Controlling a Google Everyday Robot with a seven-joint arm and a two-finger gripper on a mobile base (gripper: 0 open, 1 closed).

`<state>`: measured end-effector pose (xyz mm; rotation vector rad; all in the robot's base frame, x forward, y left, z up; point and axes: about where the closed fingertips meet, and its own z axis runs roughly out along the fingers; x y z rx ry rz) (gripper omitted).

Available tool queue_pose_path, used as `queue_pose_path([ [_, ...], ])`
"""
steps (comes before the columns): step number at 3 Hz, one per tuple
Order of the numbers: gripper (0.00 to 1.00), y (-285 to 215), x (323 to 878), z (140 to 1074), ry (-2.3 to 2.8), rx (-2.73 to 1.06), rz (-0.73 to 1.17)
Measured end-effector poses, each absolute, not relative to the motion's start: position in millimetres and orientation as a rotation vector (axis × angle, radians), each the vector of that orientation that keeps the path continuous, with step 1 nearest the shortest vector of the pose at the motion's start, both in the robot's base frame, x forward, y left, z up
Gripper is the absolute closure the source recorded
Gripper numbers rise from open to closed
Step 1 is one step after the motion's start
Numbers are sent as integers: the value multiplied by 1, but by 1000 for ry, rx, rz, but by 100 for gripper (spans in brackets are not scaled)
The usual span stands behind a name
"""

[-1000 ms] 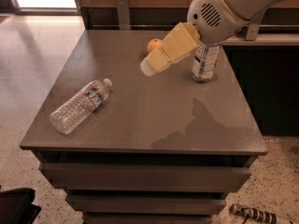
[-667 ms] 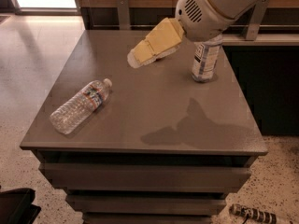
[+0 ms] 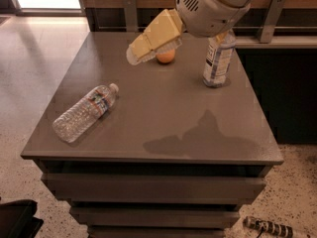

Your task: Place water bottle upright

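The cream-yellow two-finger gripper (image 3: 132, 57) has drifted a little further left over the back of the table since the earlier frames. The small round orange fruit (image 3: 166, 57), hidden behind it a moment ago, now shows just under its lower edge. The small clear ribbed plastic water bottle (image 3: 84, 113) has not shifted.

The gripper hangs in the air above the rear middle of the grey-brown square tabletop (image 3: 163, 108), slanting down and to the left from the rounded white wrist housing (image 3: 205, 9). It is seen side-on and is fully open. Nothing shows in its hold.

The water bottle lies on its side near the table's front left corner. Its white cap points toward the back right and its base toward the front left edge. The narrow red-and-blue label band sits just below the neck. It is well apart from the gripper.

A taller clear bottle with a large white label (image 3: 218, 61) stands upright near the back right, partly behind the wrist housing. The arm's dark shadow (image 3: 198, 138) falls on the tabletop toward the front right.
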<state>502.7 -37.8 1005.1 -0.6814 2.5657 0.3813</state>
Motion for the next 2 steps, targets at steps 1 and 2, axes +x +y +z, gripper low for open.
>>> queue_pose_path([
  [1,0,-36,507,1005,2570,-662,401],
  [2,0,-29,510,1003,2589,-632,401],
])
